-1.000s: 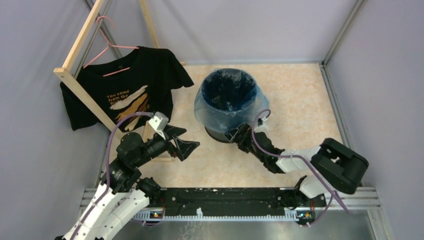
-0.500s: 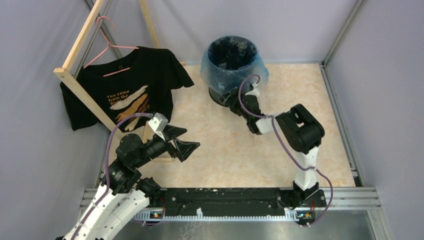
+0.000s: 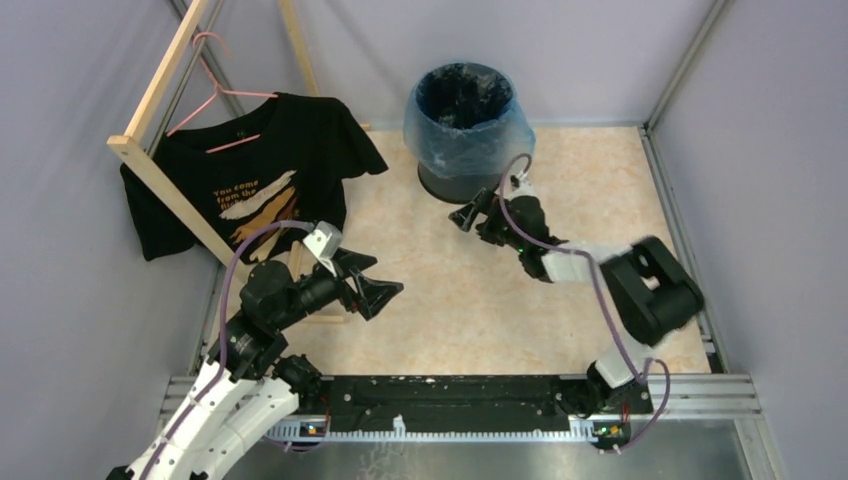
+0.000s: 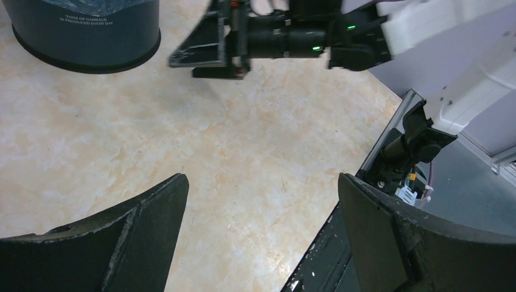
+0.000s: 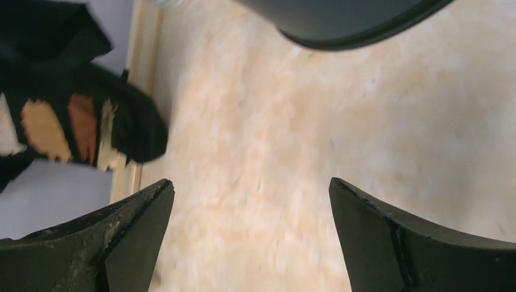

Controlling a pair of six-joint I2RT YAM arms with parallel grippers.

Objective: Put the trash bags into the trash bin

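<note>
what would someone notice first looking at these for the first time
The dark trash bin at the far middle of the table, its rim wrapped in a light-blue trash bag, stands out most. At the left a black T-shirt hangs on a pink hanger from a wooden rack. The right tool is open just on the near side of the bin; the left tool is open over bare table.

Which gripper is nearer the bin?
The right gripper, open, just beside the bin; the left gripper is farther from it, at the near left, by the T-shirt.
</note>
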